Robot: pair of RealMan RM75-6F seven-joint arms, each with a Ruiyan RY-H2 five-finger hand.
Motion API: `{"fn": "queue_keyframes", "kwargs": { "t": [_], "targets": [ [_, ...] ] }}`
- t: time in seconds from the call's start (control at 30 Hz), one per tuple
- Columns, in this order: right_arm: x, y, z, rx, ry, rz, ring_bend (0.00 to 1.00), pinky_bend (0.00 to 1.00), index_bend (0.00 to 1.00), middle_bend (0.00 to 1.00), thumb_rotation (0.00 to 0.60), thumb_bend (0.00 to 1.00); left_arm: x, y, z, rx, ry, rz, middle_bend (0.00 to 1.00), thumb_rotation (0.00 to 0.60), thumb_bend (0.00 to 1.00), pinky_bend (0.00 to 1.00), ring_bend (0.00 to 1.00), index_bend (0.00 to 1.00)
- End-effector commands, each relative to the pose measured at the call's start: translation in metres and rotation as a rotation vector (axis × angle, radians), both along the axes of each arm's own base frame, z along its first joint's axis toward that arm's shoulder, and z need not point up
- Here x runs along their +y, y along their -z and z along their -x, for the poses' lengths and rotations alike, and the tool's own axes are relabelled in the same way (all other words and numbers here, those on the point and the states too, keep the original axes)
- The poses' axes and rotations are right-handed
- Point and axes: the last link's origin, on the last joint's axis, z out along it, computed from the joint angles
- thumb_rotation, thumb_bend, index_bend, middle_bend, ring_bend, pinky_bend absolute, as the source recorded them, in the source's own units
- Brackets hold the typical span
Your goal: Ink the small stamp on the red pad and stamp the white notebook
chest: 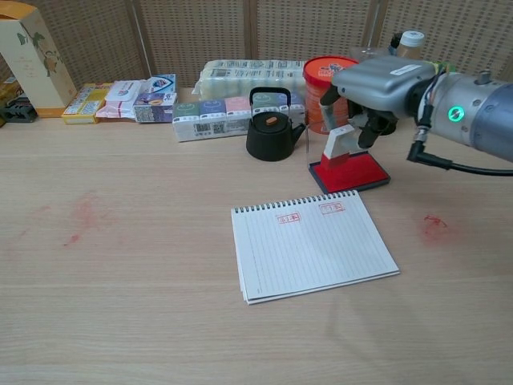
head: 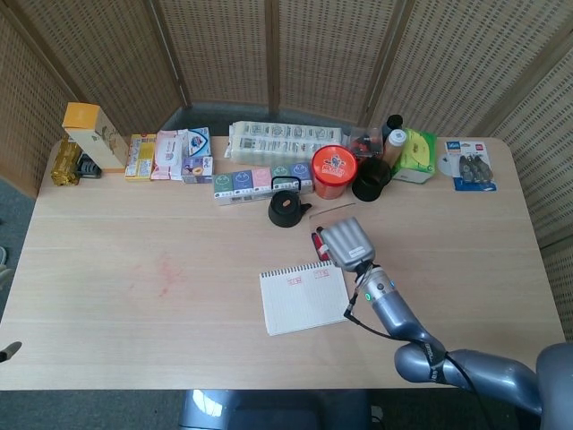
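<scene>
Right hand point(chest: 365, 88) grips small stamp point(chest: 337, 145): white body, red base, above red pad point(chest: 361, 173).

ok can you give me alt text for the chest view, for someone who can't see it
The right robot hand holds the small stamp above the red ink pad, behind an open white notebook that bears two red stamp marks near its top edge. A black teapot, an orange tub and boxes line the back of the wooden table.
</scene>
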Motion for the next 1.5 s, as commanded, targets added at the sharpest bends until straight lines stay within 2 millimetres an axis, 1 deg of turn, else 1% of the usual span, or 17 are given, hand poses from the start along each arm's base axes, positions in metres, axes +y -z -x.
{"fn": "queue_keyframes", "kwargs": {
  "t": [0.03, 0.13, 0.27, 0.4, 0.5, 0.67, 0.93, 1.03, 1.2, 1.5],
  "targets": [
    [-0.009, 0.019, -0.007, 0.015, 0.027, -0.005, 1.00, 1.00, 0.57, 1.00, 0.600, 0.47, 0.002, -0.001, 0.001, -0.004, -0.005, 0.001, 0.00, 0.600, 0.00, 0.01, 0.00, 0.00],
    [-0.014, 0.029, -0.007, 0.024, 0.050, -0.002, 1.00, 1.00, 0.57, 1.00, 0.600, 0.47, 0.003, -0.001, 0.002, -0.006, -0.011, 0.002, 0.00, 0.600, 0.00, 0.01, 0.00, 0.00],
    [-0.018, 0.037, -0.005, 0.022, 0.072, -0.001, 1.00, 1.00, 0.57, 1.00, 0.600, 0.47, 0.004, -0.001, 0.004, -0.010, -0.019, 0.003, 0.00, 0.600, 0.00, 0.01, 0.00, 0.00],
    [-0.027, 0.045, 0.001, 0.052, 0.083, 0.010, 1.00, 1.00, 0.57, 1.00, 0.600, 0.47, 0.007, -0.002, 0.006, -0.013, -0.031, 0.002, 0.00, 0.600, 0.00, 0.01, 0.00, 0.00],
    [-0.033, 0.049, 0.010, 0.077, 0.102, 0.016, 1.00, 1.00, 0.58, 1.00, 0.600, 0.47, 0.009, -0.001, 0.009, -0.014, -0.044, 0.005, 0.00, 0.600, 0.00, 0.01, 0.00, 0.00],
    [-0.036, 0.058, 0.021, 0.108, 0.119, 0.013, 1.00, 1.00, 0.58, 1.00, 0.600, 0.47, 0.010, 0.000, 0.009, -0.013, -0.049, 0.008, 0.00, 0.600, 0.00, 0.01, 0.00, 0.00],
    [-0.036, 0.062, 0.027, 0.104, 0.126, 0.017, 1.00, 1.00, 0.58, 1.00, 0.600, 0.47, 0.009, -0.001, 0.008, -0.015, -0.047, 0.001, 0.00, 0.600, 0.00, 0.01, 0.00, 0.00],
    [-0.036, 0.060, 0.025, 0.099, 0.120, 0.025, 1.00, 1.00, 0.59, 1.00, 0.600, 0.47, 0.009, -0.001, 0.009, -0.016, -0.047, 0.002, 0.00, 0.600, 0.00, 0.01, 0.00, 0.00],
    [-0.031, 0.049, 0.013, 0.088, 0.082, 0.037, 1.00, 1.00, 0.59, 1.00, 0.600, 0.47, 0.009, -0.001, 0.008, -0.019, -0.046, 0.006, 0.00, 0.600, 0.00, 0.01, 0.00, 0.00],
    [-0.011, 0.012, -0.020, 0.074, -0.012, 0.055, 1.00, 1.00, 0.59, 1.00, 0.600, 0.48, 0.006, -0.001, 0.005, -0.021, -0.027, 0.009, 0.00, 0.600, 0.00, 0.01, 0.00, 0.00]
  ]
}}
